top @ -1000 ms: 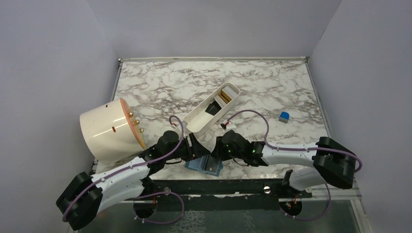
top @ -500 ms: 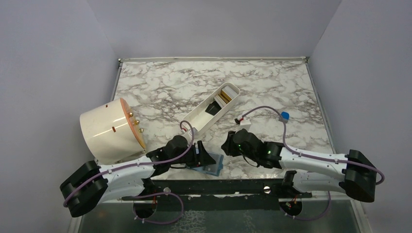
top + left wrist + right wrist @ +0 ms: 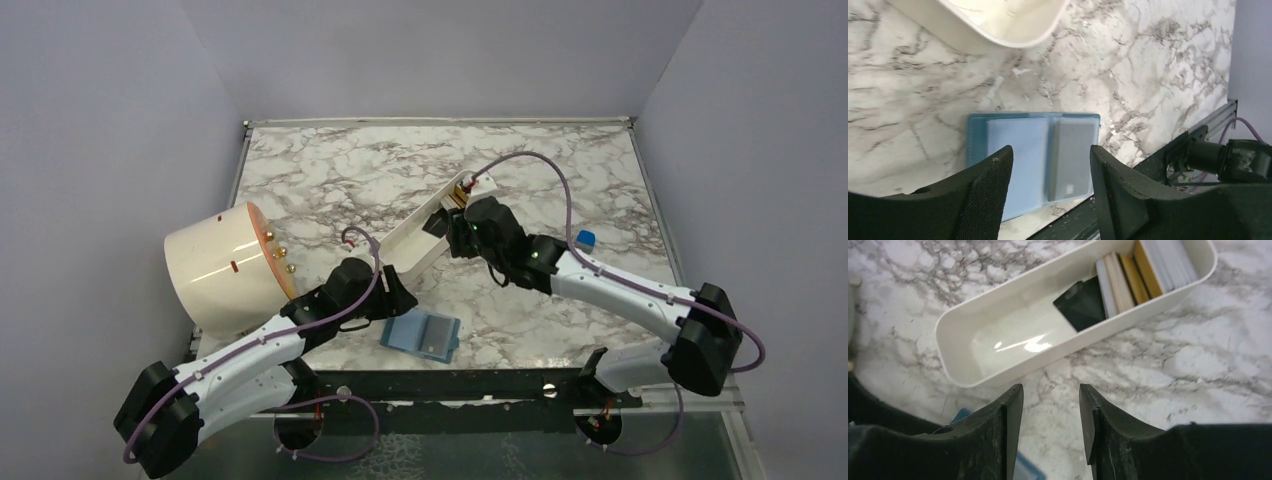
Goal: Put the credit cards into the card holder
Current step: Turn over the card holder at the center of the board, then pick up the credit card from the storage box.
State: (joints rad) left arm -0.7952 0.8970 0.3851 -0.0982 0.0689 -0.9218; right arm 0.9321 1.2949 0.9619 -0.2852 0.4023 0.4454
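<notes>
Right gripper (image 3: pixel 1050 390), spread and empty, hovers at the white tray (image 3: pixel 998 375) whose far end holds the credit cards (image 3: pixel 1128 282) on edge, probably light, stiff, slick, so pinch a top edge; left gripper (image 3: pixel 1049 150) gapes over the card holder (image 3: pixel 1020 165) near the tray

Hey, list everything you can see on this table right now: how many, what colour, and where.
card holder: one, teal-blue, lying open near the front edge
grey card: one, in a pocket of the card holder
credit cards: several, black, white, tan, gold, at the tray's far end
tray: one, white, mid-table, angled
cube: one, blue, right side
cylinder: one, cream, on its side, left edge
table: one, white-grey marble
left gripper: black, open, above the card holder
right gripper: black, open, over the tray
</notes>
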